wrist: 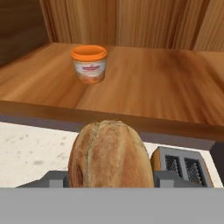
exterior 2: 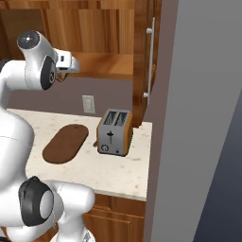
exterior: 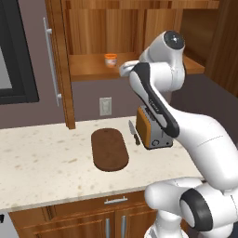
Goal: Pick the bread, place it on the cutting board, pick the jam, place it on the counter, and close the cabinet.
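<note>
- Gripper is closed on the bread, a golden-brown crusty loaf that stands between the two dark finger tips in the hand view, its crust cracked along the top.
- Bread hangs in the air in front of the open cabinet shelf, above the counter; the right base view shows only a bit of the loaf.
- Jam stands upright on the shelf beyond the bread, to its upper left in the hand view: an orange-lidded jar with a pale label. In the left base view it is a small orange jar on the shelf, just left of the arm's wrist.
- Toaster shows from above in the hand view, its two slots visible at the lower right of the loaf. The right base view gives its orange side and grey front with a lever; the left base view shows it partly behind the arm.
- Knife lies on the counter between the toaster and the cutting board in the left base view.
- Cutting board lies flat and bare on the counter, left of the toaster; the right base view shows it too.
- Cabinet door stands open at the left, its silver bar handle facing the room; the right base view shows the other door with its handle.
- Wall outlet sits below the shelf, behind the board.
</note>
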